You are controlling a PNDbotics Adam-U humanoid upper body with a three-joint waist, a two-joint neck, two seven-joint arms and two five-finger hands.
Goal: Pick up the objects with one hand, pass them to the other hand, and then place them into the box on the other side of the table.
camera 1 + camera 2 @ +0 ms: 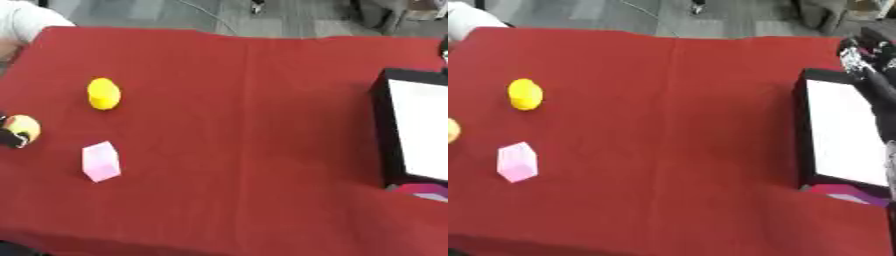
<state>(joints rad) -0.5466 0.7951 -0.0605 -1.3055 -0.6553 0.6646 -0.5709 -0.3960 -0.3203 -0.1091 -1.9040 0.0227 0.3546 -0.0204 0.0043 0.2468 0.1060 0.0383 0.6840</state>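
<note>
Red cloth table (245,125), three loose objects all on your left side: short yellow cylinder (103,93) farthest back, pink block (101,161) nearer you, and a second yellow object (24,126) at the left edge. Your left hand (10,138) shows only as a dark sliver touching that second yellow object; you may have it pinched, but fingers are mostly cut off, so I cannot tell the grip. Black box (805,150) with a white inside sits at the far right, well apart from all three. Your right hand (859,52) hangs over the box's back edge; fingers blur, cannot tell open or curled, nothing seen in it.

Key relation: everything lies left, box lies right, so left hand is nearer for the pick and the pass has to cross mid-table toward the right. Pink block is roughly a cube, slightly turned. Something purple-magenta (846,194) sits just beside the box's near end. No readable writing, labels or brands anywhere.
</note>
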